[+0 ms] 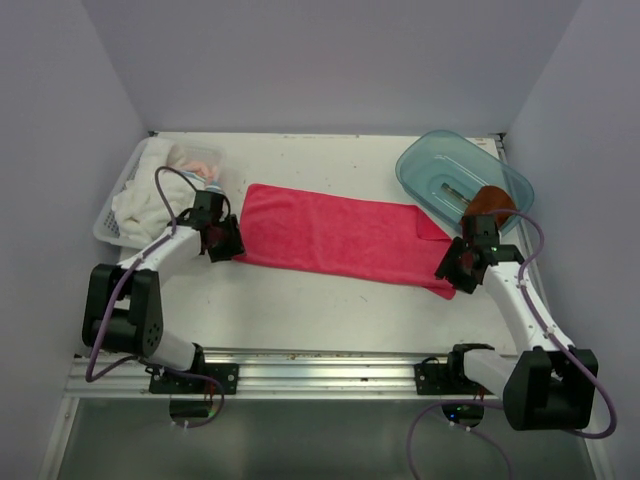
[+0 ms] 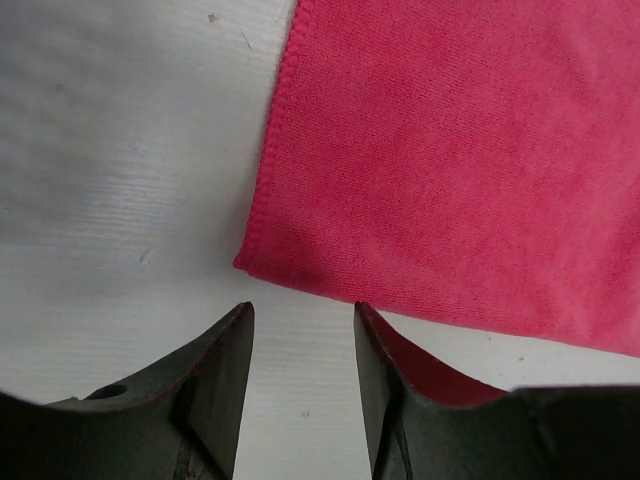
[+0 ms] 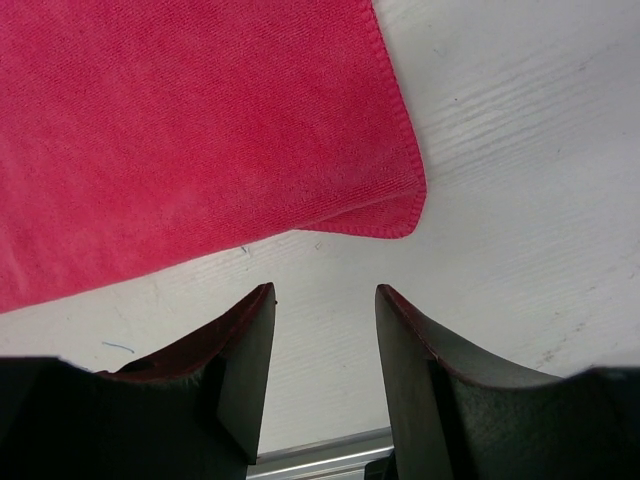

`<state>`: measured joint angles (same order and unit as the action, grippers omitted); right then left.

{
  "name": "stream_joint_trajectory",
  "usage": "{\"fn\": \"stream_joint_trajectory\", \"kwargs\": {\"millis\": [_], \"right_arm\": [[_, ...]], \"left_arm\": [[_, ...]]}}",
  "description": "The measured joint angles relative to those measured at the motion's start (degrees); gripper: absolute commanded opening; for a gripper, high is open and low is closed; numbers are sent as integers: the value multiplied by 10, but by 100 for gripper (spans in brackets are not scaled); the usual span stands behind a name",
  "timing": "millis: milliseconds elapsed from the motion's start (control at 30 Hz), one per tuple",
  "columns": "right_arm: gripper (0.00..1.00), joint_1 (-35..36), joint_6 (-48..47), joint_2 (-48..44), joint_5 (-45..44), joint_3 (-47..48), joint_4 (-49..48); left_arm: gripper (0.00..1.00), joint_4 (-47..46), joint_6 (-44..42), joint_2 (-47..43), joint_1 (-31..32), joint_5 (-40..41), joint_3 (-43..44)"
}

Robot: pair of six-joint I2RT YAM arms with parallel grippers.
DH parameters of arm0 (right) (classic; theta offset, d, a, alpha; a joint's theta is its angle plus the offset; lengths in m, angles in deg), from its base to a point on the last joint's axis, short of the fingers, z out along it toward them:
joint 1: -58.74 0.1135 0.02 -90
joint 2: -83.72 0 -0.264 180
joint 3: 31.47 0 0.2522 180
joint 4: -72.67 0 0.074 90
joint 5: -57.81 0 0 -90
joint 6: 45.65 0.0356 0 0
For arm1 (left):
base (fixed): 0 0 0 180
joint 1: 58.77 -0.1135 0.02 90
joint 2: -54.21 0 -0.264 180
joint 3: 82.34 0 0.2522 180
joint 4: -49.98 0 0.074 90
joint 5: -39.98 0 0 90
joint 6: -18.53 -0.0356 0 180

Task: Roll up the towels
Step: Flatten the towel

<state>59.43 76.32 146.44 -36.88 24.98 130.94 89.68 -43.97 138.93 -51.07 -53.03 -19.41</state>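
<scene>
Across the middle of the table (image 1: 330,320) lies the pink-red towel (image 1: 330,235), spread flat and slightly askew, its right end nearer the arms than its left. The left pincer (image 2: 302,312) hangs just short of the towel's near-left corner, fingers spread with only bare table between them. The right pincer (image 3: 325,295) sits the same way at the near-right corner, spread and holding nothing.

The likeliest trouble is a missed pinch. Each corner lies ahead of one finger rather than centred in the gap, so a straight advance could push the hem and bunch it. The cloth is thin and flat, and fingers coming in too high would close on air. If one side catches and the other slips, the roll would probably start crooked and taper. The skewed lay adds to that risk.

Smooth and white, with faint scuffs, the table would probably let the cloth slide. Plain pale walls (image 1: 330,60) enclose it on three sides. A rust-brown towel (image 1: 490,205) rests at the rim of a blue plastic tub (image 1: 440,160) at the back right. A basket (image 1: 108,225) of white cloths (image 1: 140,205) stands at the back left.
</scene>
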Motion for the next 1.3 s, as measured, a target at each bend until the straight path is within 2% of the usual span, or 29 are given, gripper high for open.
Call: {"fn": "stream_joint_trajectory", "kwargs": {"millis": [133, 200, 233, 300, 333, 367, 833, 1067, 1200, 1267, 1300], "right_arm": [[49, 0, 0, 2, 0, 0, -7], [49, 0, 0, 2, 0, 0, -9], [49, 0, 0, 2, 0, 0, -9], [49, 0, 0, 2, 0, 0, -9], [49, 0, 0, 2, 0, 0, -9], [49, 0, 0, 2, 0, 0, -9], [48, 0, 0, 2, 0, 0, -9], [48, 0, -1, 2, 0, 3, -11], [49, 0, -5, -9, -3, 7, -6], [50, 0, -5, -21, -3, 7, -4], [51, 0, -5, -24, -3, 7, -4]], "left_arm": [[53, -14, 5, 27, 11, 22, 0], [49, -17, 9, 37, 14, 40, 2], [35, -20, 11, 43, 15, 47, 4], [21, -21, 17, 57, 17, 57, 14], [7, -23, 19, 65, 19, 61, 20], [0, -24, 20, 71, 22, 64, 27], [0, 0, 19, 68, 33, 60, 127], [0, 1, 21, 194, 33, 44, 290], [0, 10, 22, 205, 33, 41, 301], [23, 7, 20, 188, 33, 47, 283], [43, 9, 19, 174, 33, 52, 267]]}}
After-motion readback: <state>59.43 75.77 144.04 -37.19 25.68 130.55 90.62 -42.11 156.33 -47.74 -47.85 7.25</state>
